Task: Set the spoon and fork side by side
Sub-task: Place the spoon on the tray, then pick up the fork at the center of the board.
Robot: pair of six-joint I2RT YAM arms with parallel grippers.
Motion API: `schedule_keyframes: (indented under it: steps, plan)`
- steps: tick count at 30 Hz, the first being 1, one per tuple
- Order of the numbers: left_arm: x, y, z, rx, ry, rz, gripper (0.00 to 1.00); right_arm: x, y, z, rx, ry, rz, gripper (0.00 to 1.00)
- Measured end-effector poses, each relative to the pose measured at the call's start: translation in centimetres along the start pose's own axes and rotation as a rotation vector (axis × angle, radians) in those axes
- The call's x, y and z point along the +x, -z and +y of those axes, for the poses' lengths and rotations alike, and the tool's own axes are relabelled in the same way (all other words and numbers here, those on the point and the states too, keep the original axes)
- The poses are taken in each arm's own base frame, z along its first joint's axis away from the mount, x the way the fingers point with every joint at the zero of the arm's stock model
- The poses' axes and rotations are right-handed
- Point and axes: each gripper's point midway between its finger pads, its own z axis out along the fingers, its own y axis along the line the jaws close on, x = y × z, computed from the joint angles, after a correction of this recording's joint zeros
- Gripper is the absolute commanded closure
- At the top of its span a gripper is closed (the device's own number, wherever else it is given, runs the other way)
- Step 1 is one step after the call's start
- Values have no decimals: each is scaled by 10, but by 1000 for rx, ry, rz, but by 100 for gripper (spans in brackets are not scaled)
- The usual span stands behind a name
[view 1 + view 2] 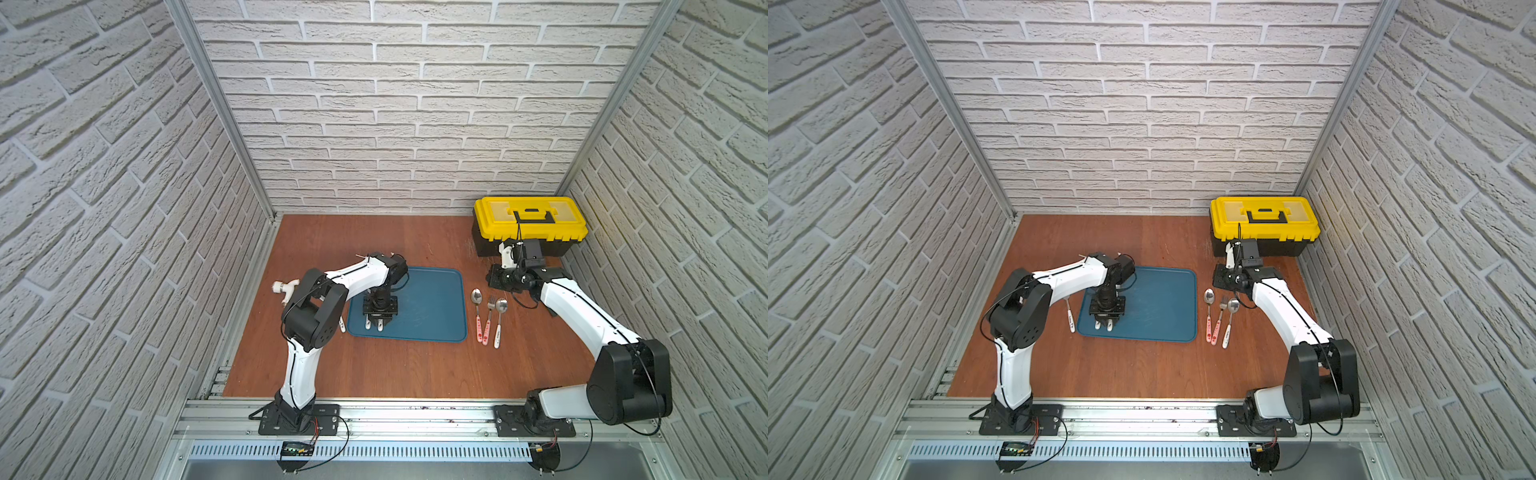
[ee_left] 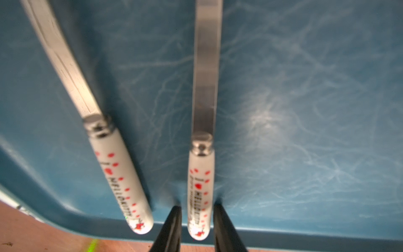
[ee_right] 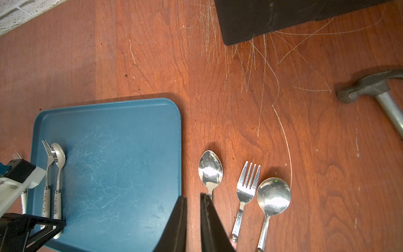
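Note:
A fork [image 3: 48, 162] and a spoon [image 3: 58, 156] lie side by side on the left part of the blue tray [image 3: 122, 152], bowl and tines toward the far side. Their white red-dotted handles [image 2: 122, 181] reach the tray's near edge. My left gripper [image 1: 374, 325] points down over those handles. In the left wrist view its black fingers [image 2: 172, 227] straddle one handle [image 2: 200, 196], standing narrowly open with a slim gap beside it. My right gripper [image 3: 193, 218] hovers over bare wood right of the tray, slightly open and empty, and shows in a top view [image 1: 496, 277].
Right of the tray on the wooden table lie a spoon [image 1: 476, 297], a fork [image 1: 491, 304] and a round spoon [image 1: 501, 306]. Another fork [image 1: 1070, 318] lies left of the tray. A yellow toolbox [image 1: 530, 220] stands at the back right, a hammer [image 3: 370, 87] near it, a white fitting [image 1: 284, 289] far left.

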Motion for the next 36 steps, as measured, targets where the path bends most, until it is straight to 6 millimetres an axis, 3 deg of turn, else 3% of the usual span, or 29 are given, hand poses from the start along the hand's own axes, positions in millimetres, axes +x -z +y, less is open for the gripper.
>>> schedule_keyframes:
  steps: [7, 10, 16, 18, 20, 22, 25, 27, 30, 36]
  plan:
    - [0, 1, -1, 0, -3, -2, 66, -1, 1, 1, -2, -2, -4, 81]
    - [-4, 12, -4, -12, -19, -28, 66, 0, 1, 1, -4, -2, -4, 81]
    - [-8, 78, -4, 23, -33, -199, 59, 0, 1, 3, -16, -2, -5, 80]
    - [-4, 98, 10, 51, -4, -250, 56, -1, 1, 4, -23, -3, -6, 80]
    - [-1, 107, 40, 76, 78, -280, 56, -1, 1, 5, -28, -3, -7, 80]
    - [1, 99, 73, 80, 181, -266, 58, -1, 1, 6, -32, -4, -7, 80]
    - [7, 64, 120, 63, 341, -174, 60, -1, 1, 7, -39, -3, -5, 79]
    - [9, 44, 136, 52, 400, -111, 61, 0, 2, 7, -42, -3, -4, 79]
    - [3, 30, 135, 62, 410, -85, 61, 0, 2, 8, -46, -3, -3, 79]
    - [-15, 31, 122, 133, 387, -138, 60, 0, 2, 8, -46, -3, -3, 79]
